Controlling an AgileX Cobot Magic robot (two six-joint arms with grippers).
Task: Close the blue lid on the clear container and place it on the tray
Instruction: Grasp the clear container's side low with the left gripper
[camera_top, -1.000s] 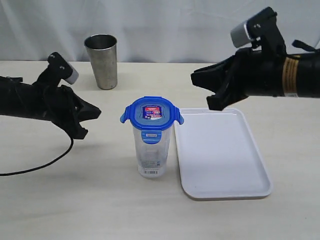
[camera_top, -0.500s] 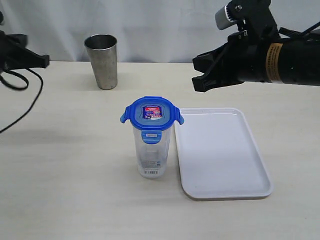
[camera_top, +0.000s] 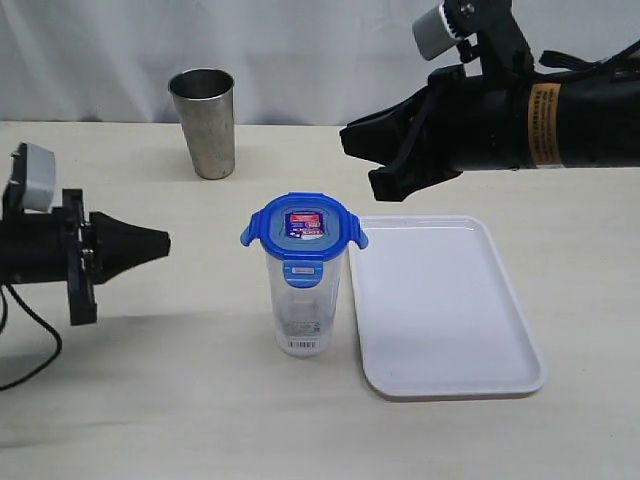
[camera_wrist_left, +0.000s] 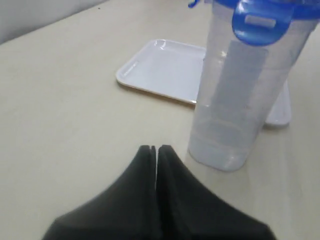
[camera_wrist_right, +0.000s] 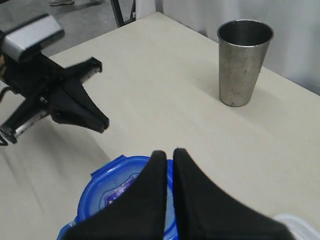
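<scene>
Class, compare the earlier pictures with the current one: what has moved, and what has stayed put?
The left gripper pulled away up-left, then returned low, pointing at the clear container. The right gripper rose and reached leftwards, towards the blue lid. Nothing was grasped or released. Container, lid, tray and steel cup stayed put.

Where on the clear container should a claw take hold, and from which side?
I'd grip the clear container at mid-wall, below the blue lid, coming in level from the side away from the tray. It stands upright, the lid's flaps stick out at the top, and the tray lies close alongside. The left claw, shut, faces that free side.
</scene>
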